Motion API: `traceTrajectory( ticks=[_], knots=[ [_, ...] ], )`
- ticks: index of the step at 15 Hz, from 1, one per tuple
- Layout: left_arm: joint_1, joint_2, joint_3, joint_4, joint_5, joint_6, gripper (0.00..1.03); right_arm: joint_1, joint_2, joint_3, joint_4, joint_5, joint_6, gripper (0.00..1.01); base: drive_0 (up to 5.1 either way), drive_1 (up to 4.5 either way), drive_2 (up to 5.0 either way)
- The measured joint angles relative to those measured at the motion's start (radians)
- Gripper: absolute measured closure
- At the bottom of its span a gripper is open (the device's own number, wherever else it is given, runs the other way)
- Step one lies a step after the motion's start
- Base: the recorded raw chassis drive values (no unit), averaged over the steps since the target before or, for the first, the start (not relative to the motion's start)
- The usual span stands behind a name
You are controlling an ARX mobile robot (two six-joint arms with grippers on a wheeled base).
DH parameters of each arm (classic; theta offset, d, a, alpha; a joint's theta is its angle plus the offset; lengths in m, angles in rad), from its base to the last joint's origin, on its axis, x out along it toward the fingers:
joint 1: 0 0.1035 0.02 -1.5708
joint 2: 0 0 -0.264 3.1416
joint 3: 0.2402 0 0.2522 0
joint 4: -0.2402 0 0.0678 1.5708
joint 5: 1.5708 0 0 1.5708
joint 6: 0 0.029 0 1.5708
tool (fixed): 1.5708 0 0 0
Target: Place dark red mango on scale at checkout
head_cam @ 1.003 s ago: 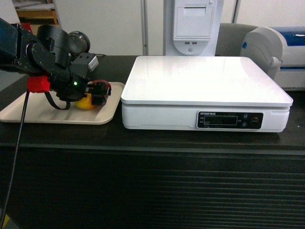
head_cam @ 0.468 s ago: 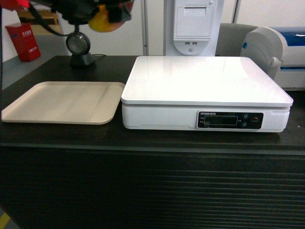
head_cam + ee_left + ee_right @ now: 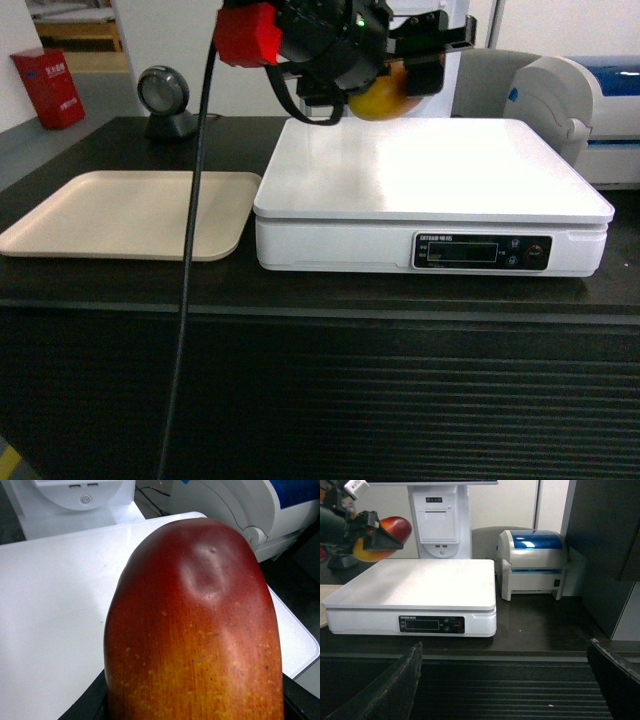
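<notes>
My left gripper (image 3: 402, 82) is shut on the dark red mango (image 3: 378, 100) and holds it in the air over the back middle of the white scale (image 3: 430, 170). In the left wrist view the mango (image 3: 195, 630) fills the frame, red at its far end and orange near the black fingers (image 3: 85, 705), with the scale top (image 3: 55, 605) beneath it. The scale stands on the dark checkout counter (image 3: 320, 380) with its ribbed front. My right gripper (image 3: 502, 680) is open and empty, low in front of the counter. From there the mango (image 3: 395, 527) shows above the scale (image 3: 420, 580).
A beige tray (image 3: 130, 215) lies left of the scale. A round scanner (image 3: 165, 100) stands behind the tray. A white kiosk column (image 3: 405, 55) rises behind the scale. A label printer with a blue lid (image 3: 535, 562) sits to the scale's right.
The left gripper lifted the mango off the beige tray, rose high, then swung right to hang over the scale's back edge. The tray now holds nothing.
</notes>
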Motion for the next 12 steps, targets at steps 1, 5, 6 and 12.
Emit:
traceTrajectory(
  ticks=[1,5,6,12],
  knots=[
    [-0.027,0.04,0.035,-0.025,-0.018,-0.012,0.44,0.0,0.0,0.0,0.0,0.0,0.0,0.03,0.0,0.0,0.0],
    [-0.073,0.147,0.145,-0.097,-0.068,-0.024,0.44,0.0,0.0,0.0,0.0,0.0,0.0,0.03,0.0,0.0,0.0],
    [-0.081,0.174,0.187,-0.124,-0.084,-0.023,0.44,0.0,0.0,0.0,0.0,0.0,0.0,0.03,0.0,0.0,0.0],
    [-0.105,0.289,0.344,-0.235,-0.161,-0.016,0.44,0.0,0.0,0.0,0.0,0.0,0.0,0.03,0.0,0.0,0.0]
  ],
)
